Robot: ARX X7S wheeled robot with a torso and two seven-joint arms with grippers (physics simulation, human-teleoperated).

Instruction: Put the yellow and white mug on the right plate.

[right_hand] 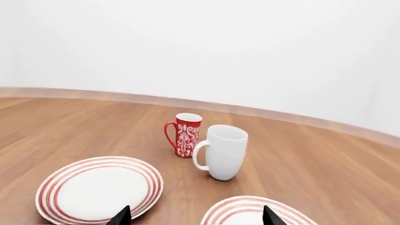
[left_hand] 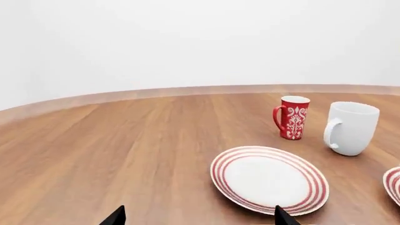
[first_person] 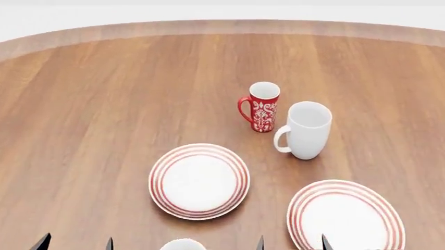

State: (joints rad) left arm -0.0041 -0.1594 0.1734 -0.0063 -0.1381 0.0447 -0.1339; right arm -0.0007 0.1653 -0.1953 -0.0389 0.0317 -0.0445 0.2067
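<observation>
A round wooden table point(first_person: 90, 104) carries two white plates with red rings and several mugs. In the head view, the right plate point(first_person: 345, 216) lies near the lower right, its bottom edge cut off by the frame, and nothing sits on it. The left plate point(first_person: 199, 180) lies well apart from it toward the middle of the table, also bare.

Behind the plates stand two mugs, upright and close together but not touching: a slim red mug point(first_person: 263, 107) with a white pattern, handle to the left, and a taller white mug point(first_person: 305, 130) just in front and to its right, handle also to the left.

At the very bottom edge of the head view, below the left plate, only a pale curved sliver of a rim point(first_person: 183, 244) shows; this may be the yellow and white mug, but too little is visible to tell for certain. It is not on either plate.

The left gripper point(first_person: 75, 243) shows only as two dark fingertips at the lower left, set apart, with nothing between them. The right gripper point(first_person: 293, 242) shows the same way at the lower right, tips spread and empty, over the near edge of the right plate.
</observation>
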